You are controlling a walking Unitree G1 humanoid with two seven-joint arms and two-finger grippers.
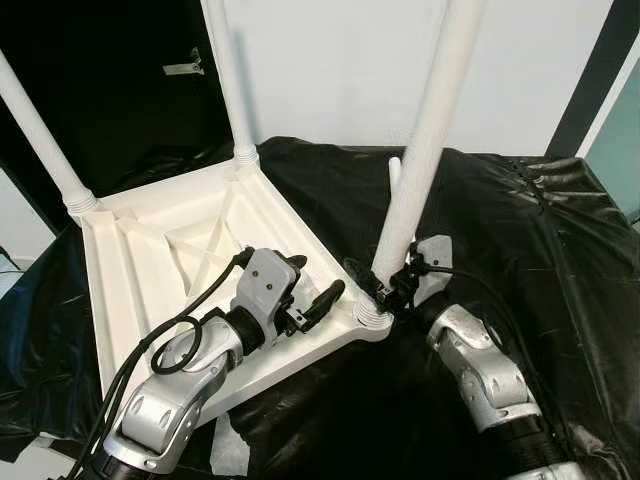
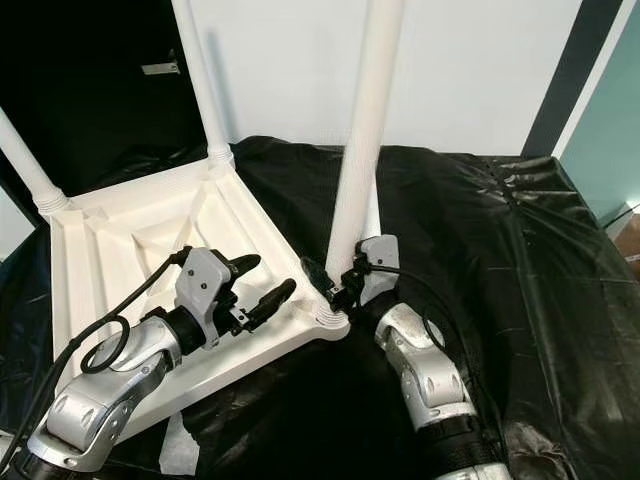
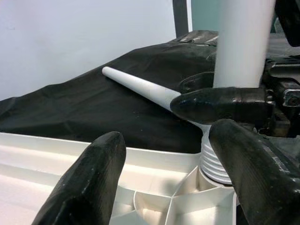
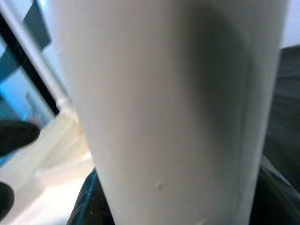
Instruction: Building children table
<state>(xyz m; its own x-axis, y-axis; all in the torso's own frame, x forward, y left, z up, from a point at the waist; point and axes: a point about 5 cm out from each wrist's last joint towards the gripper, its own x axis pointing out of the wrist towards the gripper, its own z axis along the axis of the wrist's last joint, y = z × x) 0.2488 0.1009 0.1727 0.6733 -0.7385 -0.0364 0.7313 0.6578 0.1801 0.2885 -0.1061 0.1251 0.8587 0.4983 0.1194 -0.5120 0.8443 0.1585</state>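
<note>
A white children's table (image 1: 140, 260) lies upside down on a black sheet. Two legs stand screwed in, one at its far left corner (image 1: 40, 140) and one at the back corner (image 1: 228, 80). A third leg (image 1: 425, 150) stands upright in the near right corner socket (image 1: 372, 315). My right gripper (image 1: 388, 285) is shut on that leg just above its threaded base. My left gripper (image 1: 310, 285) hovers open over the table's ribbed underside, close to the same corner. A loose fourth leg (image 3: 140, 86) lies on the sheet behind the held one.
The black sheet (image 1: 520, 230) covers the whole work surface and is wrinkled at the right. A white wall stands behind, with a dark opening at the far left. A white scrap (image 1: 228, 445) lies at the front edge.
</note>
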